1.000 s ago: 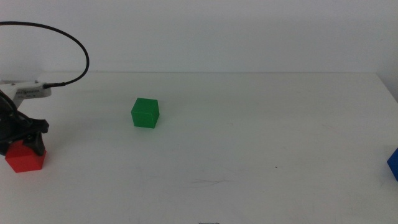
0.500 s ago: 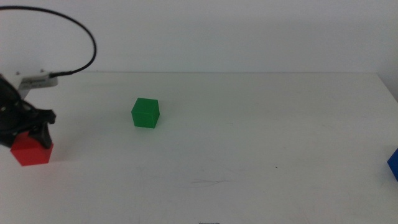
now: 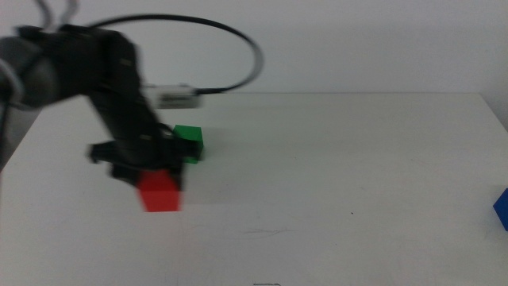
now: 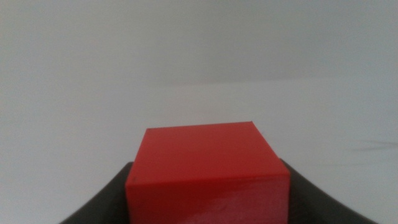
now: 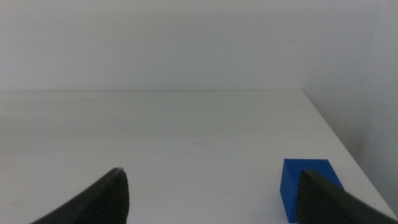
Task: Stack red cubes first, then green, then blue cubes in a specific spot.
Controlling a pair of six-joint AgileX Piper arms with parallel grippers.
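Observation:
My left gripper [image 3: 159, 179] is shut on the red cube [image 3: 160, 193] and holds it just above the white table, left of centre and in front of the green cube [image 3: 189, 141]. In the left wrist view the red cube [image 4: 208, 171] fills the space between the two dark jaws. The arm partly covers the green cube's left side. The blue cube [image 3: 502, 209] sits at the table's right edge, cut off by the picture. My right gripper [image 5: 211, 193] is out of the middle view; in its wrist view its jaws stand wide apart with nothing between them, near the blue cube [image 5: 311, 188].
A black cable [image 3: 238, 56] loops above the left arm. The white table [image 3: 341, 175] ends in a far edge against a pale wall and a right edge beside the blue cube.
The left arm has swung fast to the right with the red cube, from the table's far left to just in front of the green cube. The green and blue cubes have not moved.

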